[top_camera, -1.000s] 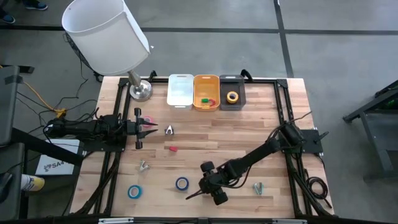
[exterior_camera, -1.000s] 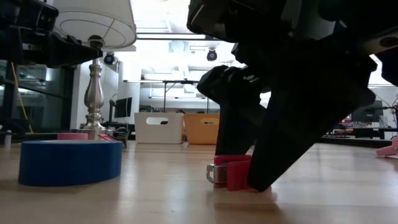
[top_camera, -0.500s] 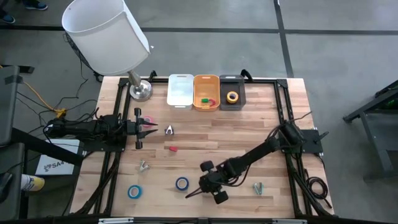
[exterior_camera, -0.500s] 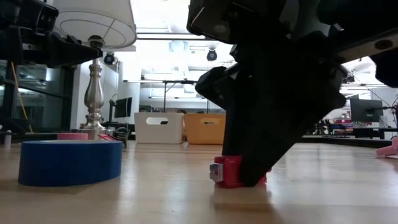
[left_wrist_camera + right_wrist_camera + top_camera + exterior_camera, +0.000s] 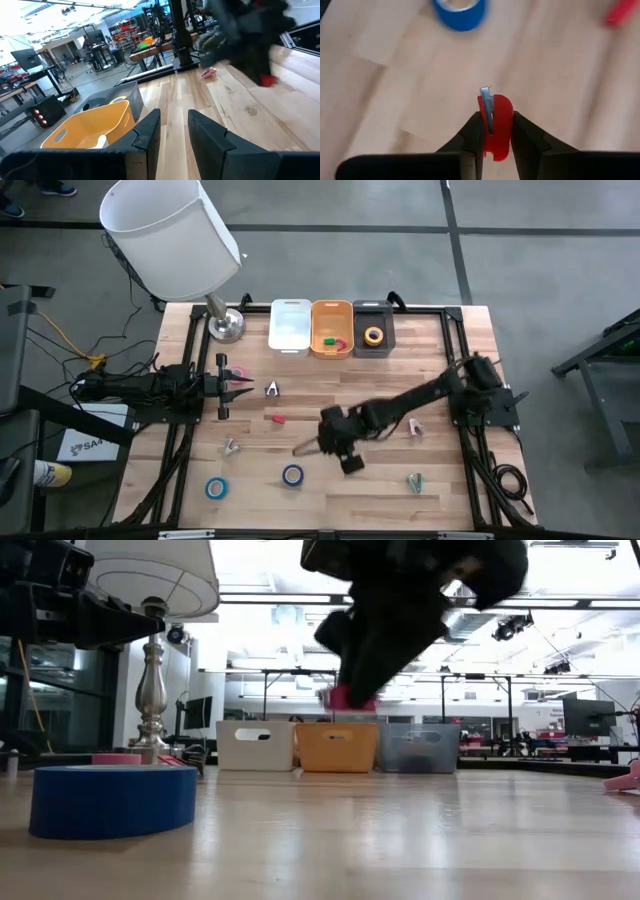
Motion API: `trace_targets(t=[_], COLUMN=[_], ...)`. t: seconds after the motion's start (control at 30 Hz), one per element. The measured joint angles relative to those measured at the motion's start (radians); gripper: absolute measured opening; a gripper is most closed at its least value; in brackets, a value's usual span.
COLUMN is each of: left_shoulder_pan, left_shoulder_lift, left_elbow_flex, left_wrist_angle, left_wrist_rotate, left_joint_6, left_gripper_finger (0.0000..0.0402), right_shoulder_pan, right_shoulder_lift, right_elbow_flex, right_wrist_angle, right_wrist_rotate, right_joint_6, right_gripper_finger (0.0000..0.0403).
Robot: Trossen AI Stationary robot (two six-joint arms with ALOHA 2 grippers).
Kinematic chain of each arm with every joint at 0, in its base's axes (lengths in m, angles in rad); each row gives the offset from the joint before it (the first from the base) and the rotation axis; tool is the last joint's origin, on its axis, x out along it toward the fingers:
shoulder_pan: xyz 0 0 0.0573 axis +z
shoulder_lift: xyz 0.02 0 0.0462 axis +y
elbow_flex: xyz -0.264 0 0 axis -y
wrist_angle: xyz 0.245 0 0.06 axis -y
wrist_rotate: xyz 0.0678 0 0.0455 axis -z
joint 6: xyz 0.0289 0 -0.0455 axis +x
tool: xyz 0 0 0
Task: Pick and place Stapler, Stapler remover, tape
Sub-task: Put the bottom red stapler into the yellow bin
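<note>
Gripping red stapler, right claw hides its lower half

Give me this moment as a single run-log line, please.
right gripper: shut on red stapler, lifted off table | left gripper: waiting at left edge | yellow tape roll: in dark bin
</note>
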Motion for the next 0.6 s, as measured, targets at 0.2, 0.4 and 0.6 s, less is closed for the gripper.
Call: trace_targets(t=[0.2, 0.4, 0.6], left_shoulder_pan=[0.0, 0.0, 0.0], left_shoulder_lift=[0.0, 0.0, 0.0], left_elbow_flex=[0.0, 0.0, 0.0], left_wrist_angle=[0.0, 0.0, 0.0], left_wrist_rotate=[0.0, 0.0, 0.0], left_joint_6=[0.0, 0.0, 0.0], left_gripper_finger=[0.0096, 0.0096, 0.0096], right_shoulder_pan=[-0.133, -0.274, -0.414], right_shoulder_lift=[-0.11, -0.172, -0.175], right_elbow_flex=[0.0, 0.001, 0.001], right_wrist_angle=[-0.117, -0.152, -0.124], right_wrist_rotate=[0.055, 0.071, 0.072], right_joint_6=[-0.181, -0.353, -0.369], right_gripper_finger=[0.0063, 0.0063, 0.0063])
